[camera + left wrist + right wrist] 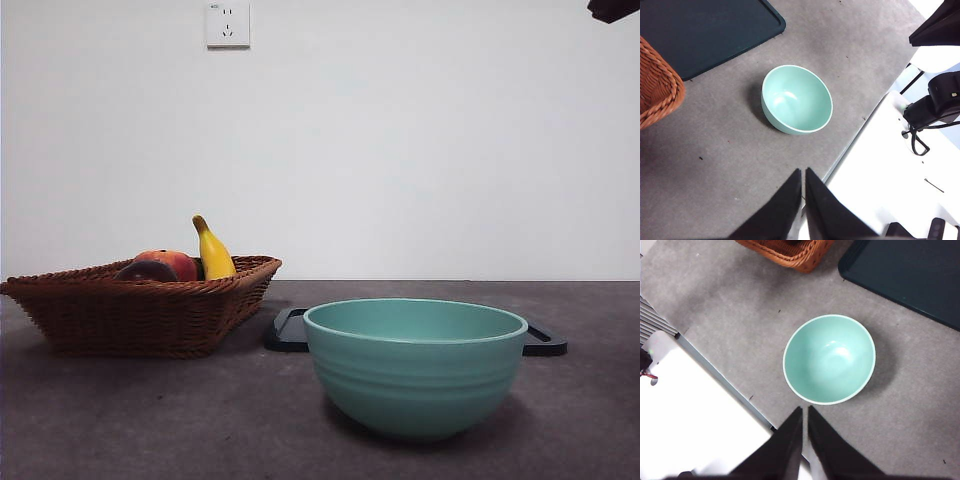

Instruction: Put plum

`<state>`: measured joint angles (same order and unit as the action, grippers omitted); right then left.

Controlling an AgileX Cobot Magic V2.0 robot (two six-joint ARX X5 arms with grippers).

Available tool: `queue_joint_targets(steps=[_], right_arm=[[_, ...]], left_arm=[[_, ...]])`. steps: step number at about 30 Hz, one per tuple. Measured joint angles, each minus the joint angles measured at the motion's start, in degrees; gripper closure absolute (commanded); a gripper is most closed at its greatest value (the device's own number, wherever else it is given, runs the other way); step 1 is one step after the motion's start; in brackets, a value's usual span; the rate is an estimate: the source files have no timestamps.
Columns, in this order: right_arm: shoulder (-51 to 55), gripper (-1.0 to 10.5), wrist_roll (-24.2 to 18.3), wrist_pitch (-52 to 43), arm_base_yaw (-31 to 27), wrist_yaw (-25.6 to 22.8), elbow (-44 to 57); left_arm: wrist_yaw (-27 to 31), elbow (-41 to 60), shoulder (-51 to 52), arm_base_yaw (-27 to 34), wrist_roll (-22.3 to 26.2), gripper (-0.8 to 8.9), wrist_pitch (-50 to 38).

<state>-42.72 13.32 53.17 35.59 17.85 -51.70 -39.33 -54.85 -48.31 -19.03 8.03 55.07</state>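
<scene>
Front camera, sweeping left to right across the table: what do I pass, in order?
Wicker basket, holding the plum, then the red-orange fruit, then the banana → teal bowl. The dark tray lies behind the bowl, showing on both sides of it, so I leave it unplaced.

Level front; wrists above bowl (415,365)

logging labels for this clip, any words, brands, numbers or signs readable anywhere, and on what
None can be read.
Wall socket: a tiny mark at its top left corner, too small to read.
Basket, plum, banana, bowl, tray, left end effector and right end effector: no text shows.
</scene>
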Motion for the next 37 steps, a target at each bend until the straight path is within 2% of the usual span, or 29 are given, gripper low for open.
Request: queue_joint_targets(steps=[17,22,26,29,33,37], right_arm=[[0.0,9.4,0.0,-0.04,0.0,0.0,0.0],[0.0,9.4,0.0,-0.07,0.0,0.0,0.0],[0.0,9.4,0.0,-0.07,0.0,0.0,0.0],[0.02,9.4,0.0,-0.07,0.0,0.0,0.0],[0.02,9.4,0.0,-0.07,0.0,0.0,0.0],[0.02,9.4,0.0,-0.07,0.0,0.0,0.0]], left_arm=[[0.0,0.0,0.0,0.0,0.0,8.04,-0.13],[0.04,0.0,2.27,0.83,1.55,8.04,-4.0],[0.57,0.55,7.15,4.59,4.66,8.04,-16.15],[4.02,2.75,11.45,8.85,5.01,8.04,-27.78],[10.99,8.96,18.45,13.53,5.03,8.04,-41.09],[19.58,16.39,25.64,16.87,5.05,8.04,-47.45]])
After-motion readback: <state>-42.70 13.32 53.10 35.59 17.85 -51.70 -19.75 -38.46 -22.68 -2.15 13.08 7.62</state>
